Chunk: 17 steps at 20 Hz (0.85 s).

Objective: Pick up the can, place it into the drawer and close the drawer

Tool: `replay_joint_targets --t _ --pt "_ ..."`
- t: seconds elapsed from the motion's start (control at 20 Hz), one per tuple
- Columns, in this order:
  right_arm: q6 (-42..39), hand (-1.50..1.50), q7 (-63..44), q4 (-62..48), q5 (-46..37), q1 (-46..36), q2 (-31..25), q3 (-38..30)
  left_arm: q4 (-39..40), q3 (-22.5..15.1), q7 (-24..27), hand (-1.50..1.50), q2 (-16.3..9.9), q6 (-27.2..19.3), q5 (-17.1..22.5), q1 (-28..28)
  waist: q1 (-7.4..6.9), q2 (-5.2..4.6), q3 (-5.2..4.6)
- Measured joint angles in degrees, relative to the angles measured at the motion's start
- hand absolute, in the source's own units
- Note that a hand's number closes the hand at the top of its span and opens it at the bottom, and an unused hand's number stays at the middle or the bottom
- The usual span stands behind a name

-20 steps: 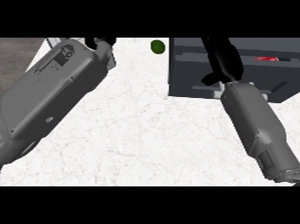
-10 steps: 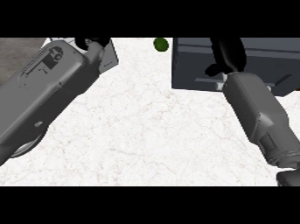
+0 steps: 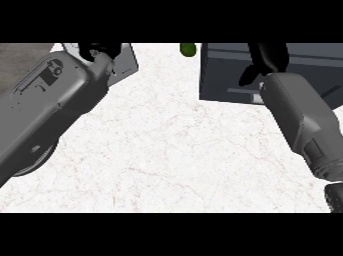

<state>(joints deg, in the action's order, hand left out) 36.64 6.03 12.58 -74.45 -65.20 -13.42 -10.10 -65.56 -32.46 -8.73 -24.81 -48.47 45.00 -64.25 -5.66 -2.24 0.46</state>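
Looks like it's nearly done: right hand [image 3: 266, 60] is resting on the drawer [image 3: 233, 70], fingers hard to read. Can isn't showing, probably inside. Left hand [image 3: 100, 50]: can't tell.

White marbled counter [image 3: 174, 150], small green obj [image 3: 188, 48] at far edge, grey panel [image 3: 126, 62] upper left.
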Motion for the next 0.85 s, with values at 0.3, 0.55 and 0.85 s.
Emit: replay_joint_targets --t 0.3,0.55,0.85 --pt "-4.3 -1.50 5.4 -2.6 2.8 -1.9 -0.7 -2.6 -2.3 0.4 -0.4 -1.50 -1.1 0.3 -0.4 1.5 -0.33 -0.37 0.24" --pt "-9.0 -1.50 11.9 -2.9 10.3 -2.6 -0.5 -9.7 -3.6 0.5 -0.9 -1.50 -1.7 0.4 -0.5 1.9 0.04 -0.25 0.25" --pt "-14.6 -1.50 17.5 -2.7 19.6 -3.5 0.2 -18.5 -5.6 0.4 -1.5 -1.50 -2.6 0.2 -0.8 3.9 0.26 0.04 0.28"
